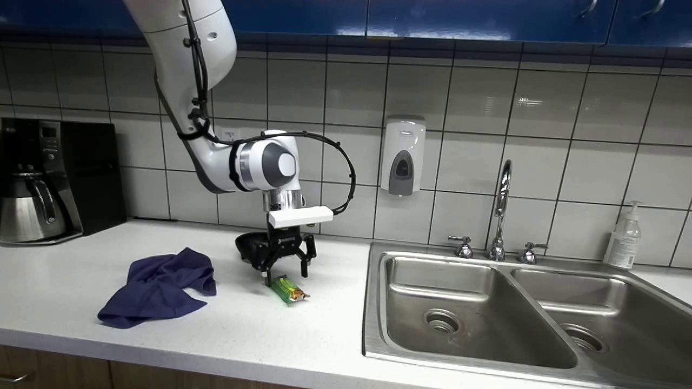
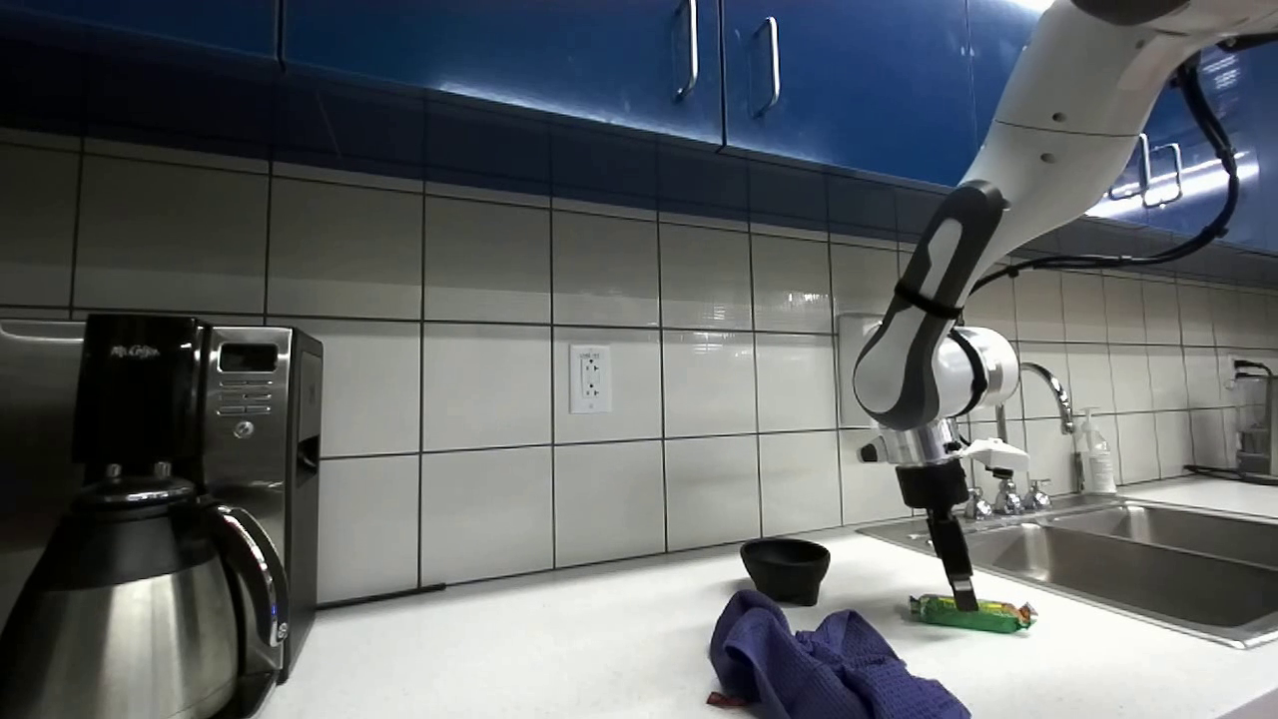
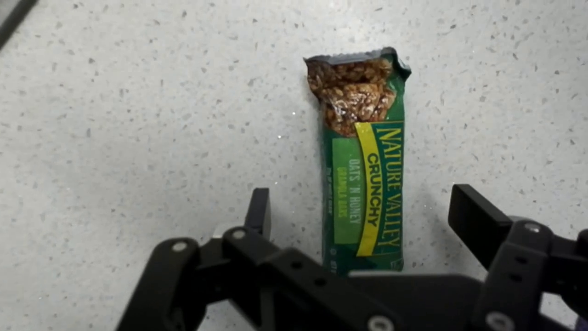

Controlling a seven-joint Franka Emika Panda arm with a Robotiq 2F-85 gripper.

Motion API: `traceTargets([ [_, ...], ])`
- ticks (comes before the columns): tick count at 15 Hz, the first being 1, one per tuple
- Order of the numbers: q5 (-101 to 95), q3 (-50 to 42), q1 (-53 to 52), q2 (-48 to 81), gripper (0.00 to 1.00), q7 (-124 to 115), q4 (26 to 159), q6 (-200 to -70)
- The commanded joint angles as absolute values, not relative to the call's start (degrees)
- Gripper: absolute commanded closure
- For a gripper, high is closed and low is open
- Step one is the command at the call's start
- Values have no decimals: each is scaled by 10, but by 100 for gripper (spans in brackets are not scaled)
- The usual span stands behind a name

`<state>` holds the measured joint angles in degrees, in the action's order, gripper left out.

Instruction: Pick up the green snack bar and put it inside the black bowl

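Note:
The green snack bar (image 1: 288, 290) lies flat on the white counter. It also shows in an exterior view (image 2: 988, 617) and in the wrist view (image 3: 367, 174), where its lower end is hidden behind the gripper. My gripper (image 1: 286, 274) points down over the bar and is open. In the wrist view the gripper (image 3: 362, 204) has one finger on each side of the bar, with a gap to it on both sides. The black bowl (image 2: 786, 571) stands upright on the counter near the wall. In an exterior view the bowl (image 1: 249, 247) is partly hidden behind the gripper.
A crumpled blue cloth (image 1: 162, 286) lies beside the bar; it also shows in an exterior view (image 2: 819, 659). A double steel sink (image 1: 374, 308) with a faucet (image 1: 500, 210) is on the bar's other side. A coffee maker (image 1: 89, 173) stands at the counter's far end.

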<state>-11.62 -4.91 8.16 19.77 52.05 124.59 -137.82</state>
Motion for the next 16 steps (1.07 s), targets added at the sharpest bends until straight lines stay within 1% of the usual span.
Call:
traceTargets([
  [1, -114, -39, 97, 202, 0, 535, 1251, -1390],
  [6, -109, -39, 99, 203, 0, 528, 1257, -1404],
  [7, -119, -42, 92, 209, 0, 518, 1249, -1390],
  [16, -117, -42, 93, 209, 0, 518, 1250, -1393],
])
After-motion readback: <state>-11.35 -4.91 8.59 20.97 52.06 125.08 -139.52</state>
